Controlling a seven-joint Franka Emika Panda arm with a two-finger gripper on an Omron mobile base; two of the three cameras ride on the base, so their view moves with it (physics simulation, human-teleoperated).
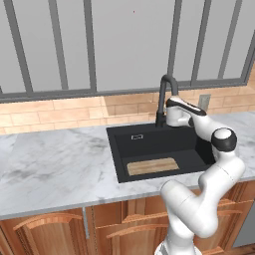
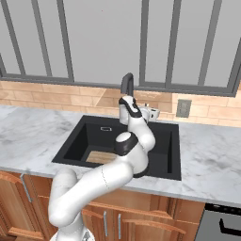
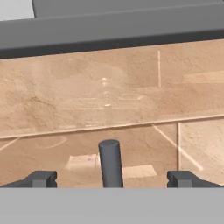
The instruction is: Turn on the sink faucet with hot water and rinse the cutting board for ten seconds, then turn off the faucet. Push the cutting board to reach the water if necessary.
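Reaching: the arm stretched over the sink [image 1: 119,149] toward the base of the sink faucet [image 1: 164,94], its gripper [image 3: 111,178] level with the tap's lower stem.
Gripper: the two dark fingertips [image 3: 41,178] stood wide apart in the hand view, with a thin dark rod [image 3: 110,162], probably the tap's lever, upright between them and touching neither.
Faucet: a tall matte black gooseneck with an arched spout, standing at the back rim of the basin, against the tan brick backsplash [image 1: 50,112].
Water: no stream could be made out under the spout.
Cutting board: a small flat rectangle of light tan wood with fine grain lines [image 1: 152,166], lying flat on the basin floor near the front wall, well apart from the faucet.
Sink: a large rectangular matte black basin with straight walls, sunk into the counter.
Counter: grey-veined white marble [image 1: 55,164], smooth, over wooden cabinet fronts [image 1: 50,229].
Behind: pale window panes in dark frames [image 1: 89,45].
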